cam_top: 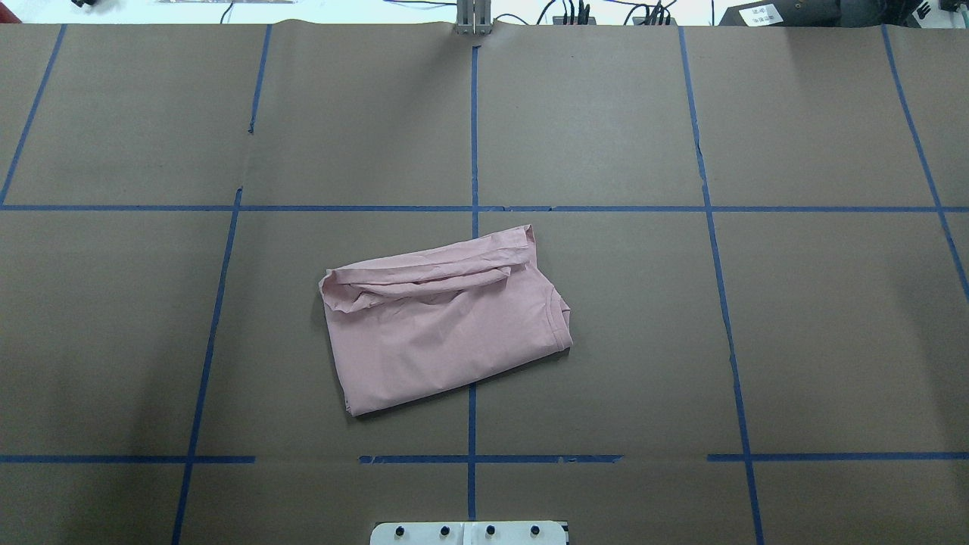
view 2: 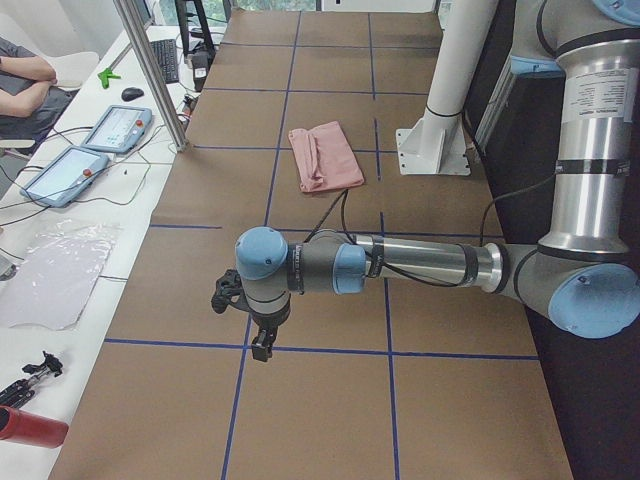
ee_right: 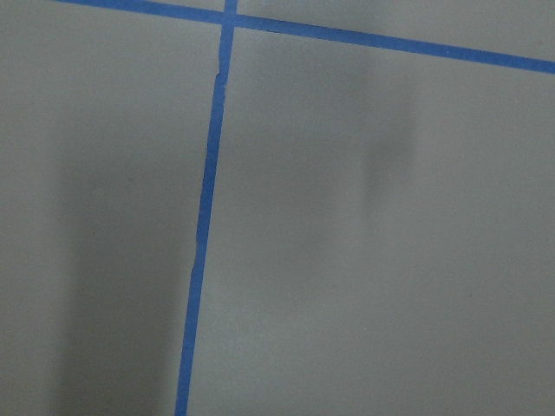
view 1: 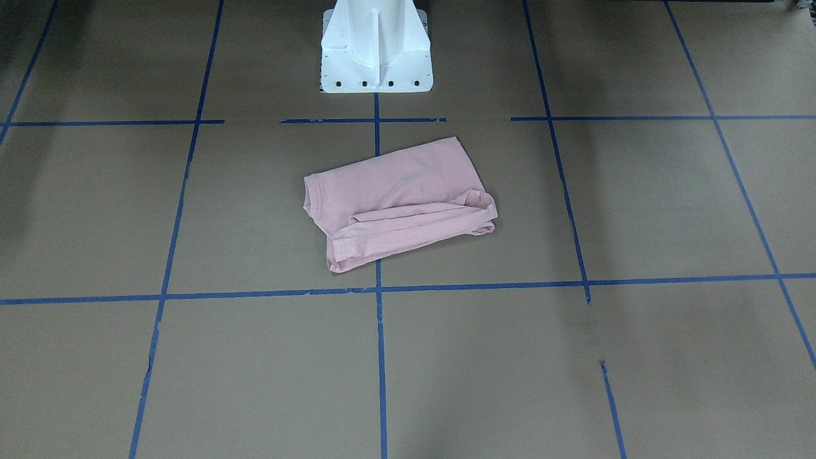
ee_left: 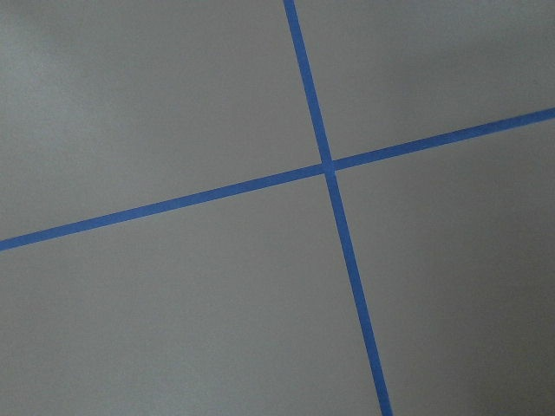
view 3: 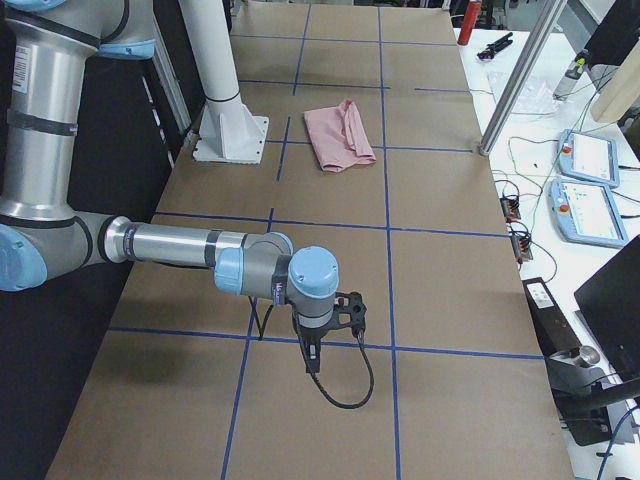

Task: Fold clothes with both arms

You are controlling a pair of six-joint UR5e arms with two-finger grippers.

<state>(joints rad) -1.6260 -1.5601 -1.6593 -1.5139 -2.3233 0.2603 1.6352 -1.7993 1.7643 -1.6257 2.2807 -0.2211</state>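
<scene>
Two silver-grey jointed robot arms with light-blue joint caps are hanging low over the brown paper-covered tabletop, one at each end, both well apart from the white pedestal base. The black left fingers are pointing down at the paper beside a line of blue tape. The black right fingers are doing the same at the opposite end. Both pairs are showing only in the side views, so I cannot tell how far apart either pair is standing. Each wrist view is taking in only paper and crossing tape.

One pale pink short-sleeved T-shirt is lying just in front of the pedestal base, across the centre tape line and far from both pairs of fingers. It is sitting folded into a rough rectangle with a plain pink face up. Its long axis is running across the tabletop, slightly tilted, so the end on the robot's right is lying farther from the pedestal base than the other end. Narrow folded layers are bunching along the long edge away from the pedestal base, and a stitched hem is curving along the short end on the robot's right.
</scene>
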